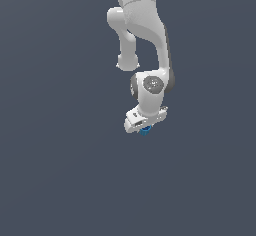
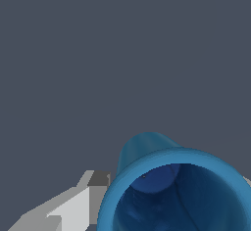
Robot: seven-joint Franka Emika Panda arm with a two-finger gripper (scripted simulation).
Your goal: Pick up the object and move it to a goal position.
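The object is a small bright-blue cup. In the exterior view only a bit of the cup (image 1: 145,129) shows, peeking out just under my white gripper (image 1: 145,128). In the wrist view the cup (image 2: 171,176) fills the near part of the picture, its darker hollow opening facing the camera. One grey-white finger (image 2: 78,203) lies against the cup's side; only a sliver of the other shows at the picture's edge. The fingers seem closed on the cup. Whether the cup rests on the ground or hangs above it cannot be told.
The white arm (image 1: 145,40) reaches down from the top of the exterior view. All around is a plain dark grey-blue surface (image 1: 60,170) with no other objects, edges or goal marker in view.
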